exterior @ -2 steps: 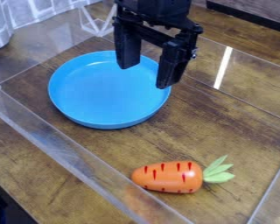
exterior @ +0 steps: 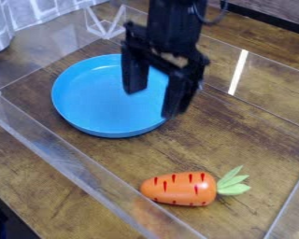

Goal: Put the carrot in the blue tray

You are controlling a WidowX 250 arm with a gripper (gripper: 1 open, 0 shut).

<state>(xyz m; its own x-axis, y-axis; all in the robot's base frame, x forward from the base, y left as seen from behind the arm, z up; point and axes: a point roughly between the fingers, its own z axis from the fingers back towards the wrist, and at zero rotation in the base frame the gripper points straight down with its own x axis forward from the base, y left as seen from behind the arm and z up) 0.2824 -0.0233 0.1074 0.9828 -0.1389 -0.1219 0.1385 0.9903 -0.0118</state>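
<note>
The blue tray (exterior: 96, 103) is a round shallow dish on the wooden table, left of centre. My gripper (exterior: 156, 91) hangs pointing down over the tray's right side, its two black fingers spread apart with nothing between them. The carrot (exterior: 181, 189), orange with dark stripes and a light green leaf top, lies on its side near the front edge, well below and right of the gripper and apart from the tray.
A clear plastic wall (exterior: 64, 159) runs diagonally along the front left of the workspace. Another clear panel edge (exterior: 238, 70) shows as a bright streak at the right. A pale object (exterior: 0, 33) sits at the far left corner.
The gripper has shifted slightly down and left over the tray's right side, still open. The carrot and tray have not moved.
</note>
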